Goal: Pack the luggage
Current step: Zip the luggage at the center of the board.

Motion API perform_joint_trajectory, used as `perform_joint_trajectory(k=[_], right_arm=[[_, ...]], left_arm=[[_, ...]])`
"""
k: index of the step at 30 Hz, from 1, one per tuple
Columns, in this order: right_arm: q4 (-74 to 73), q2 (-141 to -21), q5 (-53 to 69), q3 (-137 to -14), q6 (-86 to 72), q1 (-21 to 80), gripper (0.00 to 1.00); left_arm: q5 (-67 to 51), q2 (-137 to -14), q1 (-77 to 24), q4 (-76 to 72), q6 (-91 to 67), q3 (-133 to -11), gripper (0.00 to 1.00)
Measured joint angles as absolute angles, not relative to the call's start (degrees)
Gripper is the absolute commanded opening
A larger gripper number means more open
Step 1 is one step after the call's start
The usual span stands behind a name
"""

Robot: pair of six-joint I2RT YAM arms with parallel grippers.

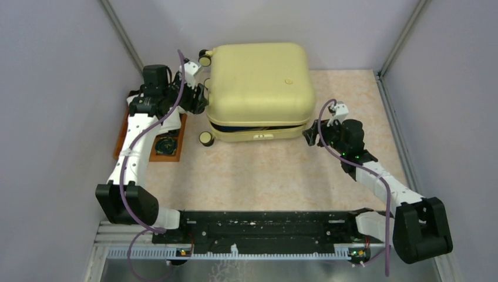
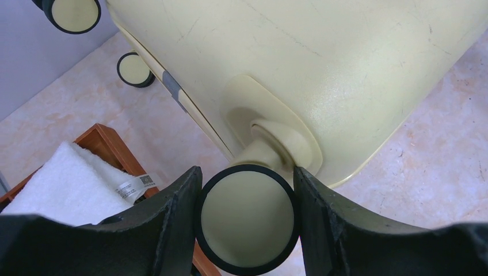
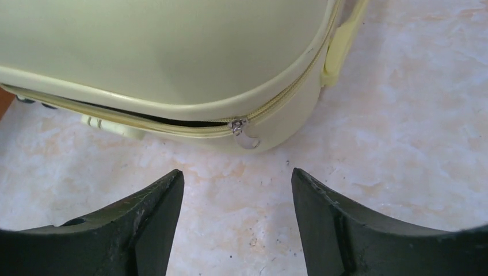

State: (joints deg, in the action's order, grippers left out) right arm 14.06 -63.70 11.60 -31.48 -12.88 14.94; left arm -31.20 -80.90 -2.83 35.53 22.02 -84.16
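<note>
The luggage point(image 1: 258, 82) is a pale yellow hard-shell suitcase lying flat at the back middle. Its lid is down, with a dark gap along the near edge. My left gripper point(image 1: 198, 97) is at the suitcase's left side, shut on one of its black-and-cream wheels point(image 2: 246, 218); in the left wrist view the gripper point(image 2: 246, 172) has a finger touching each side of the wheel. My right gripper point(image 1: 309, 136) is open and empty near the front right corner. In the right wrist view it point(image 3: 236, 172) sits just short of the silver zipper pull point(image 3: 244, 133), where the zip is partly open.
A wooden tray point(image 1: 154, 136) lies left of the suitcase, holding a white towel point(image 2: 63, 184) and a dark round object point(image 1: 166, 145). Three more wheels point(image 1: 205, 58) point(image 1: 206, 138) stick out on the suitcase's left side. Grey walls close in on both sides.
</note>
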Motion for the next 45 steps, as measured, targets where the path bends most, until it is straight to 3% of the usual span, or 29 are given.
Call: perform_joint_trajectory(k=[10, 18, 30, 40, 45], right_arm=[[15.55, -69.69, 22.41, -31.55, -4.97, 12.34, 0.62], [18.94, -77.25, 23.03, -33.34, -2.31, 12.21, 0.49], [24.36, -78.26, 22.52, -34.70, -2.37, 12.21, 0.37], [23.51, -80.31, 22.61, -36.36, -3.64, 12.19, 0.36], [23.59, -81.43, 22.50, -36.51, -4.14, 12.27, 0.27]], left_arm=[[-30.98, -80.90, -2.70, 35.53, 22.46, -84.25, 0.00], [-30.98, -80.90, -2.70, 35.57, 22.61, -84.44, 0.00], [-30.79, -80.90, -2.70, 35.57, 22.87, -84.47, 0.00], [-30.52, -80.90, -2.70, 35.59, 23.33, -84.49, 0.00], [-30.50, -80.90, -2.72, 35.59, 23.31, -84.55, 0.00]])
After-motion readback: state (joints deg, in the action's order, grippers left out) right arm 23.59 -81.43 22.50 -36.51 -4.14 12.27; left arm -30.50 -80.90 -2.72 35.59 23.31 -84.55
